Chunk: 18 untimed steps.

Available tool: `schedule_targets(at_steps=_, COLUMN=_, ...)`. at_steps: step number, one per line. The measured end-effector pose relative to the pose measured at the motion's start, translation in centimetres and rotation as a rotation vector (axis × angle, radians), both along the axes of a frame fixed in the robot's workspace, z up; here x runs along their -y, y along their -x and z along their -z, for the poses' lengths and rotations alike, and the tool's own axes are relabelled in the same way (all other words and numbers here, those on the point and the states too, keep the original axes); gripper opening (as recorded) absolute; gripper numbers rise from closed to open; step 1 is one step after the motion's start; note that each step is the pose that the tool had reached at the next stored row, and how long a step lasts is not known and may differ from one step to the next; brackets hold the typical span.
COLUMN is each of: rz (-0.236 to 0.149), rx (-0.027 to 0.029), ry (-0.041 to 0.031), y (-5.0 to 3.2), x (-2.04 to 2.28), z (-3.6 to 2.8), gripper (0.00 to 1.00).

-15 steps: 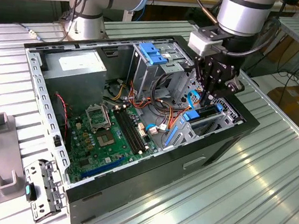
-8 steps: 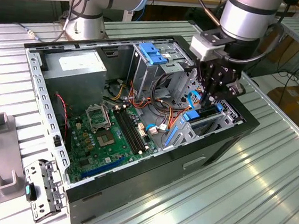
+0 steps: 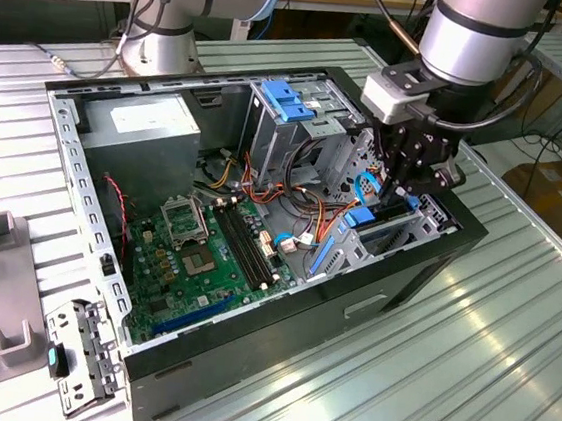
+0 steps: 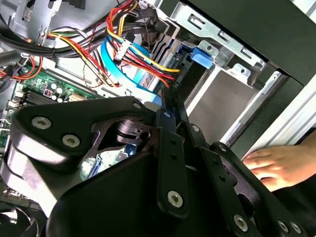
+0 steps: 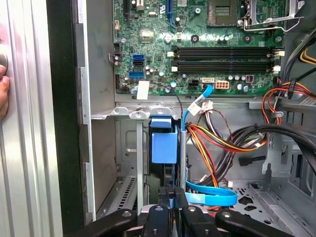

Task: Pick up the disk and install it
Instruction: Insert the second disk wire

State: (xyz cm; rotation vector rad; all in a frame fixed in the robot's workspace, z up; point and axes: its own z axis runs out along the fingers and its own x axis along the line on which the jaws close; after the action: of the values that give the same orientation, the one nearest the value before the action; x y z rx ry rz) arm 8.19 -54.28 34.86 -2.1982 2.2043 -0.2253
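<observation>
Blue-railed disk (image 5: 163, 143) in bay, just beside gripper (image 5: 171, 197).

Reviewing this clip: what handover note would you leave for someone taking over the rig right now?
End effector: lowered inside the open computer case, at the drive bay on the exterior view's right. Whether it is gripping is unclear.
Disk: appears to stand edge-up in that bay, its blue rail showing directly ahead of the end effector in the first wrist view.
Done: disk picked up and brought to the bay.
Left: full seating cannot be confirmed; check it.
Caution: a person's hand rests on the table beside the case near the bay.
</observation>
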Motion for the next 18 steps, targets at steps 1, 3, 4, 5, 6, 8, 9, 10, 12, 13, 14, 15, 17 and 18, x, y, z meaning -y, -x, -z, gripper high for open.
schedule_targets(at_steps=1, rz=0.0, rx=0.0001, ry=-0.0002, y=0.0, x=0.0, z=0.01, gripper=0.16)
schedule_targets(at_steps=3, rz=0.0, rx=0.0003, ry=-0.0008, y=0.0, x=0.0, z=0.07, gripper=0.16)
schedule_targets(at_steps=4, rz=0.0, rx=0.0003, ry=-0.0012, y=0.0, x=0.0, z=0.12, gripper=0.16)
schedule_targets(at_steps=5, rz=0.0, rx=0.0003, ry=-0.0015, y=0.0, x=0.0, z=0.17, gripper=0.16)
schedule_targets(at_steps=6, rz=0.0, rx=0.0003, ry=-0.0015, y=0.0, x=0.01, z=0.22, gripper=0.16)
schedule_targets(at_steps=8, rz=0.0, rx=0.0002, ry=-0.0014, y=0.0, x=0.01, z=0.32, gripper=0.16)
schedule_targets(at_steps=9, rz=0.0, rx=0.0002, ry=-0.0017, y=0.0, x=0.01, z=0.4, gripper=0.16)
schedule_targets(at_steps=10, rz=0.0, rx=0.0002, ry=-0.0027, y=0.0, x=0.01, z=0.46, gripper=0.16)
schedule_targets(at_steps=12, rz=0.0, rx=0.0002, ry=-0.0034, y=0.0, x=0.01, z=0.48, gripper=0.16)
schedule_targets(at_steps=13, rz=0.0, rx=0.0003, ry=-0.004, y=0.0, x=0.0, z=0.48, gripper=0.16)
schedule_targets(at_steps=14, rz=0.0, rx=0.0002, ry=-0.0049, y=0.0, x=0.01, z=0.48, gripper=0.16)
schedule_targets(at_steps=15, rz=0.0, rx=0.0002, ry=-0.0075, y=0.0, x=0.02, z=0.48, gripper=0.16)
schedule_targets(at_steps=17, rz=0.0, rx=0.0005, ry=-0.0162, y=0.0, x=0.01, z=0.31, gripper=0.16)
schedule_targets(at_steps=18, rz=0.0, rx=0.0003, ry=-0.0178, y=0.0, x=0.02, z=0.11, gripper=0.16)
